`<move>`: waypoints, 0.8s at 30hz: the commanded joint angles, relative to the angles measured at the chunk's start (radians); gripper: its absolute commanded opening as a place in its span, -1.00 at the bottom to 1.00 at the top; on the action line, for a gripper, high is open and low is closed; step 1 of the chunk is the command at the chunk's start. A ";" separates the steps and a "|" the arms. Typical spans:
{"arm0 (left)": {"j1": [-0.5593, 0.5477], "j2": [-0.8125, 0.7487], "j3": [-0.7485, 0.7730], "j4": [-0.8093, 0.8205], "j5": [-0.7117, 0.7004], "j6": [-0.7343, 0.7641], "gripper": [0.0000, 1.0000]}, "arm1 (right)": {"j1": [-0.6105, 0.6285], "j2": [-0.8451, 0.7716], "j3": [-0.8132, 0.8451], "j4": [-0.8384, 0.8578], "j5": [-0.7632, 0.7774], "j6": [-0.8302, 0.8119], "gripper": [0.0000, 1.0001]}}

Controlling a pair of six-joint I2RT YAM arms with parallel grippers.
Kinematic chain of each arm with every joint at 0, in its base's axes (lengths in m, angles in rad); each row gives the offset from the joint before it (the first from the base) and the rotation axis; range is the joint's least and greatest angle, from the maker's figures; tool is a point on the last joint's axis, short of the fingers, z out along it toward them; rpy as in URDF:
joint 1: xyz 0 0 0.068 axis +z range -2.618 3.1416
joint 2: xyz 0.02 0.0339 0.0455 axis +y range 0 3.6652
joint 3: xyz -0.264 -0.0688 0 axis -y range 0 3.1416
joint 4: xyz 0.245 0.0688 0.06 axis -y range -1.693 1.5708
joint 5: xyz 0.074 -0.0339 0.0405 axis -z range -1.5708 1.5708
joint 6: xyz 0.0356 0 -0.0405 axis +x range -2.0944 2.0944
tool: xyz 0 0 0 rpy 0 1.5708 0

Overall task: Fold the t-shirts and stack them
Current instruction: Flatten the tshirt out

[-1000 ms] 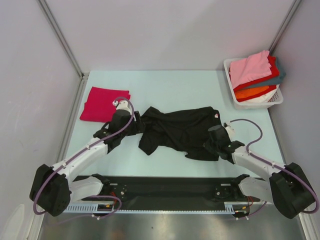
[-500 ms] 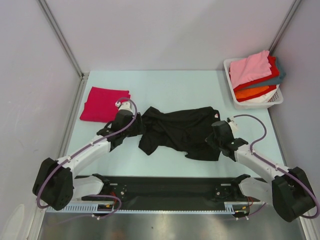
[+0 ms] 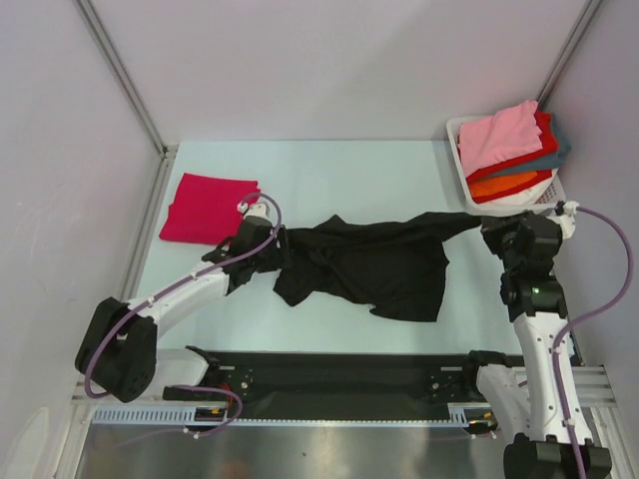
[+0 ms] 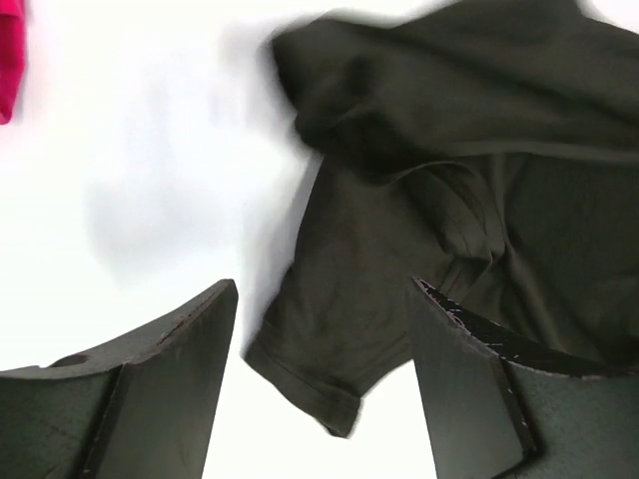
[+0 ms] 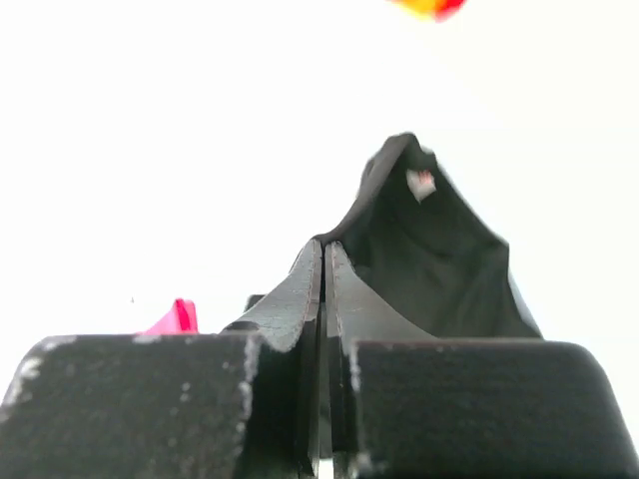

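A large black t-shirt (image 3: 369, 264) lies crumpled mid-table, its right edge drawn up and out to the right. My right gripper (image 3: 487, 223) is shut on that edge and holds it above the table next to the basket. In the right wrist view the jaws (image 5: 324, 244) are pressed together with black cloth (image 5: 439, 269) hanging beyond them. My left gripper (image 3: 278, 249) is open over the shirt's left part. In the left wrist view a black sleeve (image 4: 329, 369) lies on the table between the spread fingers (image 4: 180, 349). A folded magenta-red t-shirt (image 3: 205, 208) lies flat at the left.
A white slatted basket (image 3: 554, 200) at the back right holds stacked shirts, pink (image 3: 499, 135) on top, then red, teal and orange. Grey walls close the table on three sides. The magenta-red shirt's edge shows in the left wrist view (image 4: 8, 60).
My right gripper has lifted and moved right toward the basket with the shirt edge, stretching the black shirt out. My left gripper has moved slightly lower toward the shirt.
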State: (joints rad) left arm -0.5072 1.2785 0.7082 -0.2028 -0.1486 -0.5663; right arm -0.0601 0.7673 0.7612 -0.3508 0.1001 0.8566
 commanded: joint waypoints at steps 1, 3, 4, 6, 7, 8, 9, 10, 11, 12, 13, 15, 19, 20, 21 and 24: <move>0.004 0.027 0.051 0.029 0.024 0.022 0.47 | -0.032 -0.022 0.059 -0.062 -0.010 -0.039 -1.00; 0.004 0.047 0.056 0.031 0.034 0.023 0.46 | -0.033 -0.023 0.050 -0.054 -0.011 -0.022 -1.00; 0.004 0.054 0.063 0.032 0.035 0.023 0.46 | -0.037 -0.022 0.046 -0.039 -0.013 -0.010 -1.00; 0.004 0.076 0.076 0.036 0.034 0.023 0.45 | -0.038 -0.017 0.040 -0.016 -0.013 0.010 -1.00; 0.004 0.102 0.097 0.036 0.034 0.022 0.45 | -0.038 -0.010 0.040 0.010 -0.013 0.012 -1.00; 0.004 0.116 0.109 0.034 0.034 0.022 0.45 | -0.040 -0.002 0.041 0.021 -0.002 0.015 -1.00; 0.004 0.130 0.137 0.034 0.034 0.019 0.43 | -0.041 0.007 0.049 0.036 0.001 0.018 -1.00; 0.004 0.160 0.154 0.032 0.035 0.017 0.42 | -0.044 0.027 0.055 0.039 0.006 0.016 -1.00; 0.004 0.174 0.169 0.031 0.035 0.017 0.38 | -0.050 0.038 0.062 0.041 0.010 0.018 -1.00; 0.004 0.186 0.200 0.028 0.043 0.014 0.36 | -0.053 0.049 0.075 0.044 0.010 0.018 -1.00; 0.004 0.203 0.214 0.029 0.050 0.011 0.34 | -0.060 0.056 0.081 0.045 0.009 0.018 -1.00; 0.003 0.222 0.247 0.040 0.072 0.000 0.29 | -0.073 0.073 0.082 0.058 0.004 0.022 -1.00; 0.002 0.268 0.310 0.042 0.072 -0.017 0.30 | -0.098 0.082 0.081 0.079 0.001 0.036 -1.00; 0.002 0.289 0.324 0.039 0.063 -0.018 0.32 | -0.104 0.084 0.084 0.082 0.009 0.042 -1.00; 0.002 0.304 0.355 0.025 0.049 -0.023 0.33 | -0.116 0.087 0.084 0.088 0.012 0.047 -1.00; 0.004 0.364 0.410 0.008 0.027 -0.027 0.32 | -0.147 0.089 0.096 0.110 0.016 0.068 -1.00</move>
State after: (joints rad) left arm -0.5072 1.6009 1.0447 -0.1951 -0.1020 -0.5739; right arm -0.1799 0.8562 0.7990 -0.3138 0.0967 0.8978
